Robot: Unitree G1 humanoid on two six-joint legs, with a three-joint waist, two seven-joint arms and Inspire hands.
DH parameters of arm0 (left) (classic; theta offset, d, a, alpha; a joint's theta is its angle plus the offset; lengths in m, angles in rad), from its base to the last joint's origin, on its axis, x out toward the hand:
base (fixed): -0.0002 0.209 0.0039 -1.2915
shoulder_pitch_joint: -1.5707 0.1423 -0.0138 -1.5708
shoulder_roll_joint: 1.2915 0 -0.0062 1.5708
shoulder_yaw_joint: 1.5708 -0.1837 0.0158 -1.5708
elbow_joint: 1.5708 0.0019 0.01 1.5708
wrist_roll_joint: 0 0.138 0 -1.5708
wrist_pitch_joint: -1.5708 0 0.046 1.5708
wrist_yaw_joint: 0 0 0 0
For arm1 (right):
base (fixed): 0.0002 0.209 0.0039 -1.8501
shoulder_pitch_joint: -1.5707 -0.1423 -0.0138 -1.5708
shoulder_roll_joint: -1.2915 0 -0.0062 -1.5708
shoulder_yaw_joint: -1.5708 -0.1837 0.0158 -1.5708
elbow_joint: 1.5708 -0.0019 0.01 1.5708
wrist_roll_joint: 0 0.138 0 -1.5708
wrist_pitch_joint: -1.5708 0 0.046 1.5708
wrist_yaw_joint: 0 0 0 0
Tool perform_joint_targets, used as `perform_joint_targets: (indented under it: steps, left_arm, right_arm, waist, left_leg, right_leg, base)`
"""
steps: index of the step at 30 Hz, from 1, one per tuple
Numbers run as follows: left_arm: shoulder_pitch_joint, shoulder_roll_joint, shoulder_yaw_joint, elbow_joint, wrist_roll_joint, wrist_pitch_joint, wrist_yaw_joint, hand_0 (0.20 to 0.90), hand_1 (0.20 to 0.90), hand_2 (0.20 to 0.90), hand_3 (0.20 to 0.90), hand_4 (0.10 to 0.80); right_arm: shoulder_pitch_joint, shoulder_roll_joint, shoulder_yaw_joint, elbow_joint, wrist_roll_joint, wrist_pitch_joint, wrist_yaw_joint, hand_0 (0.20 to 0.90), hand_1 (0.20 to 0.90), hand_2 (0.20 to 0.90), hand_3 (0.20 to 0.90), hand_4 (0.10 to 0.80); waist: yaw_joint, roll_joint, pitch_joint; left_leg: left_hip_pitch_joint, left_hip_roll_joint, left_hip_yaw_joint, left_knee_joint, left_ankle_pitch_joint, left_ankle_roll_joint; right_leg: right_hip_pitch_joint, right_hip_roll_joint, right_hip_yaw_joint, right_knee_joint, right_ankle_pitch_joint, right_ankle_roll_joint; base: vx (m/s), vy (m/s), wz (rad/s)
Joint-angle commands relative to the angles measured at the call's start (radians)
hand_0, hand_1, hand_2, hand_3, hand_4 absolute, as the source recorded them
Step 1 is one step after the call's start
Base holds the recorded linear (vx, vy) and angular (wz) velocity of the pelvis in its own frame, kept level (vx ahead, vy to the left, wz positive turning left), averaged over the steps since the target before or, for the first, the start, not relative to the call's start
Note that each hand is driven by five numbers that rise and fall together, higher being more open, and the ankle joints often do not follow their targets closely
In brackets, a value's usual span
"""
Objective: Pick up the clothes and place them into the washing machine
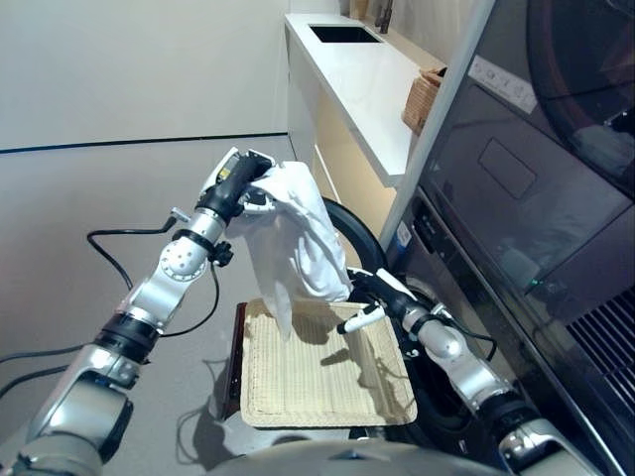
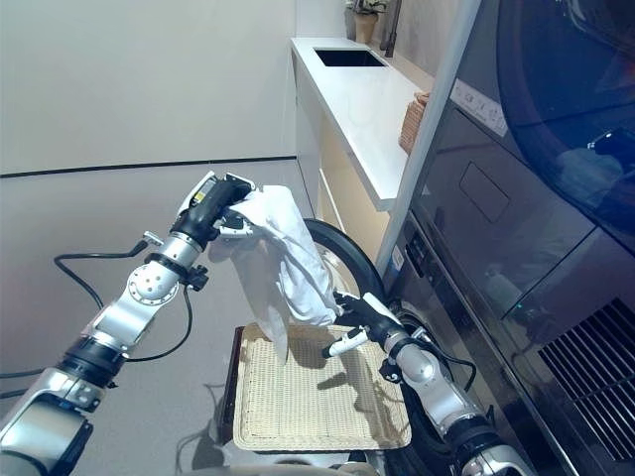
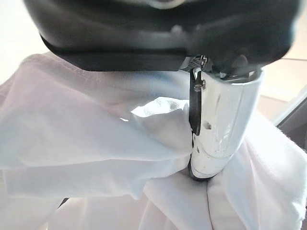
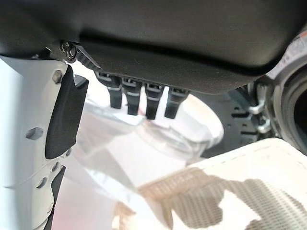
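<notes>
Left hand (image 1: pixel 243 183) raised, fingers clenched round white garment (image 1: pixel 298 243), which hangs over wicker tray (image 1: pixel 317 382). Right hand (image 1: pixel 369 297) at garment's 4 o'clock, fingers straight, holding nothing. Washing machine (image 1: pixel 516 248) at tray's 3 o'clock.

One white garment (image 1: pixel 298 233), one woven tray (image 1: pixel 317 382), one wicker basket (image 1: pixel 423 99) and one sink (image 1: pixel 344 34) are counted.

The silver-grey left arm reaches up and forward, its dark left hand (image 1: pixel 241 185) curled shut on cloth. The right arm extends low, its dark right hand (image 1: pixel 369 297) with fingers relaxed.
</notes>
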Motion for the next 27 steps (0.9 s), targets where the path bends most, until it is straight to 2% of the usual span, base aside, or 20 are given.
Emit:
perform_joint_targets:
  steps: [1, 7, 16, 22, 27]
  left_arm:
    - [-0.254, 0.035, 0.085, -0.018, -0.067, -0.104, 0.083, 0.2, 0.2, 0.2, 0.2, 0.3]
    - [-0.241, 0.065, 0.085, -0.059, -0.116, -0.119, 0.056, 0.2, 0.2, 0.2, 0.2, 0.3]
    - [-0.152, 0.006, 0.065, -0.069, -0.229, -0.136, -0.018, 0.2, 0.2, 0.2, 0.2, 0.3]
    - [-0.1, -0.023, 0.048, -0.098, -0.28, -0.127, -0.066, 0.2, 0.2, 0.2, 0.2, 0.3]
    - [-0.07, -0.072, 0.021, -0.115, -0.309, -0.119, -0.087, 0.2, 0.2, 0.2, 0.2, 0.3]
  right_arm:
    - [-0.043, -0.038, -0.02, 0.0, -0.014, -0.063, -0.037, 0.9, 0.9, 0.9, 0.9, 0.8]
    - [-0.013, -0.007, -0.122, -0.019, 0.046, -0.07, -0.12, 0.9, 0.9, 0.9, 0.9, 0.8]
    - [-0.026, 0.059, -0.179, -0.015, 0.237, -0.105, -0.151, 0.9, 0.9, 0.9, 0.9, 0.8]
    - [-0.049, 0.075, -0.192, -0.011, 0.294, -0.115, -0.165, 0.9, 0.9, 0.9, 0.9, 0.8]
    - [-0.068, 0.079, -0.194, -0.018, 0.32, -0.12, -0.172, 0.9, 0.9, 0.9, 0.9, 0.8]
  waist:
    - [0.018, -0.007, -0.086]
    - [0.012, 0.001, -0.089]
    - [0.013, 0.003, -0.087]
    - [0.017, 0.004, -0.086]
    - [0.02, 0.004, -0.08]
  left_leg:
    - [-0.049, 0.043, -0.05, 0.005, 0.02, -0.067]
    - [-0.045, 0.044, -0.047, 0.005, 0.02, -0.066]
    - [-0.04, 0.045, -0.044, 0.004, 0.018, -0.064]
    - [-0.04, 0.045, -0.041, 0.003, 0.018, -0.064]
    - [-0.04, 0.045, -0.041, 0.004, 0.018, -0.064]
  right_leg:
    - [0.04, -0.122, -0.005, 0.063, -0.039, 0.118]
    - [0.039, -0.122, -0.003, 0.064, -0.037, 0.12]
    - [0.038, -0.121, 0.005, 0.063, -0.038, 0.116]
    - [0.037, -0.12, 0.005, 0.062, -0.039, 0.115]
    - [0.036, -0.121, 0.005, 0.063, -0.038, 0.113]
  base:
    - [0.0, 0.0, 0.0]
    - [0.0, 0.0, 0.0]
    - [0.0, 0.0, 0.0]
    - [0.0, 0.0, 0.0]
    - [0.0, 0.0, 0.0]
